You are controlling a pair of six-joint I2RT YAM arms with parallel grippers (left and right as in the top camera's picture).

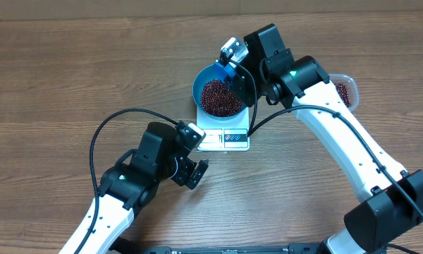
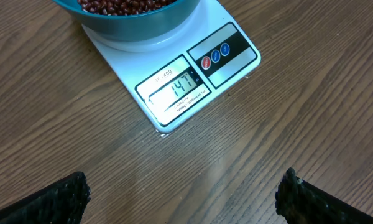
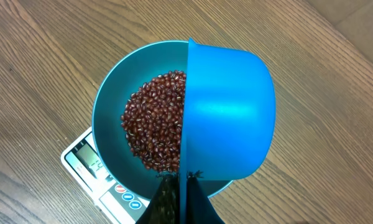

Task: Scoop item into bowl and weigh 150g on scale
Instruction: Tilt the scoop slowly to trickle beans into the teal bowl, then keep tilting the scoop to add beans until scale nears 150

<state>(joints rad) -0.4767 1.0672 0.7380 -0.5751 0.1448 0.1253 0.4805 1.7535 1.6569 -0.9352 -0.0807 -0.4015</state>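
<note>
- A wooden table (image 1: 56, 70) seen from above, with two robot arms reaching in from the 6 o'clock edge.
- A small white scale (image 1: 224, 135) sits near the middle of the table. Its display (image 2: 174, 87) is at the scale's 6 o'clock end, facing the arms.
- In the left wrist view the display reads 147. Three round buttons (image 2: 216, 56), one red and two blue, sit in a black panel just beside it.
- A deep bright-blue bowl (image 1: 201, 79) stands on the scale and covers its 12 o'clock end.
- A loose heap of dark red-brown beans (image 1: 221, 99) lies in the bowl.
- The right gripper (image 3: 180, 199) is clamped tight on the thin handle of a small blue scoop (image 3: 230, 112).
- The scoop hangs tipped on its side over the 3 o'clock half of the bowl in the right wrist view. From above it is at the bowl's 1 o'clock rim. Its inside is hidden.
- The left gripper (image 2: 183, 196) stands spread wide and holds nothing. It hovers over bare table at about 7 o'clock from the scale, apart from it, with its fingers pointing toward the display.
- A clear plastic tub (image 1: 347, 86) with more beans in it sits at 3 o'clock from the bowl, partly hidden behind the right arm.
</note>
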